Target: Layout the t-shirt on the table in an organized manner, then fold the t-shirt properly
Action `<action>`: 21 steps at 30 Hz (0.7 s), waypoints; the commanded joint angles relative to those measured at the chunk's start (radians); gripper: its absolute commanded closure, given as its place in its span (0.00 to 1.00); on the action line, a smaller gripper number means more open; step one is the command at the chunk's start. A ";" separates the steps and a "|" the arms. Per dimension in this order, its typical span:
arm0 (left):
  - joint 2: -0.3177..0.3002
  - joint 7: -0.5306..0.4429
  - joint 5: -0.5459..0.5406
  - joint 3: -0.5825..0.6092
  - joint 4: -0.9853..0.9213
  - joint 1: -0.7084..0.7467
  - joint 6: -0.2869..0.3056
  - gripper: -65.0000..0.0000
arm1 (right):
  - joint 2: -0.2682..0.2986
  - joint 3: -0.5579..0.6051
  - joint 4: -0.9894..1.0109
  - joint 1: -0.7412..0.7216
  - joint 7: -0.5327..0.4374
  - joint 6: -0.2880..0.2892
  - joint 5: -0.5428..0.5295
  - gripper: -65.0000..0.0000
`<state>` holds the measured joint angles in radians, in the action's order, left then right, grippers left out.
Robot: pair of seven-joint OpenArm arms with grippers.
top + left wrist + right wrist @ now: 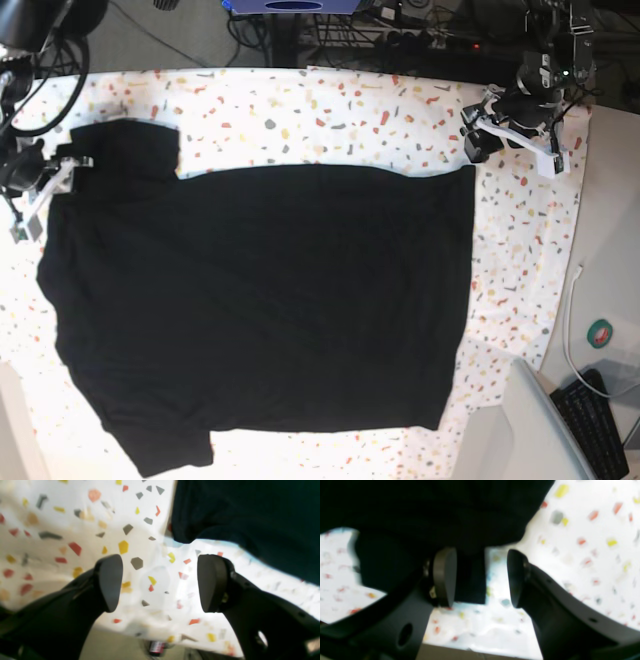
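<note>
Closing the wide-open left gripper beside the black short-sleeved cloth t-shirt risks pinching the speckled white desk cover; right gripper also gapes.

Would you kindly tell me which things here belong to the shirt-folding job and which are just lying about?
Belonging to the job:
t-shirt
table
left pincer
right pincer

Just lying about:
keyboard
white cable
round green-and-white item

left gripper: black, rounded grey pads | right gripper: same, holed black shell
</note>
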<state>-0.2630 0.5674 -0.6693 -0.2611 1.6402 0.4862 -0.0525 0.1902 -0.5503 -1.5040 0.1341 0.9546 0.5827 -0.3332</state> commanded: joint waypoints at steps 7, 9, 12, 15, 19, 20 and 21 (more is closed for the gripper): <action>-0.009 -0.014 -0.151 -0.016 -0.123 -0.079 0.162 0.33 | -0.030 -0.086 -0.123 0.074 -0.010 -0.002 -0.001 0.51; -0.008 -0.014 -0.175 -0.017 -0.174 -0.100 0.171 0.33 | -0.053 -0.136 -0.117 0.071 -0.026 -0.002 -0.001 0.51; -0.008 -0.016 -0.189 -0.017 -0.200 -0.105 0.171 0.33 | -0.071 -0.231 -0.060 0.040 -0.073 0.003 -0.002 0.47; -0.006 -0.016 -0.189 -0.017 -0.203 -0.102 0.174 0.33 | -0.053 -0.248 0.044 0.005 -0.081 0.004 -0.002 0.33; -0.008 -0.017 -0.189 -0.019 -0.205 -0.100 0.174 0.33 | -0.039 -0.207 0.141 -0.009 -0.087 0.004 -0.002 0.31; -0.008 -0.017 -0.189 -0.019 -0.205 -0.100 0.174 0.33 | -0.039 -0.199 0.142 -0.004 -0.087 0.004 -0.002 0.34; -0.008 -0.017 -0.189 -0.019 -0.205 -0.099 0.174 0.33 | -0.044 -0.195 0.142 -0.001 -0.088 0.004 -0.002 0.39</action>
<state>-0.2607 0.5602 -0.8467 -0.2752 1.4235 0.3855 0.1131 0.1246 -0.7395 -1.3453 0.1371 0.8822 0.5812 -0.3264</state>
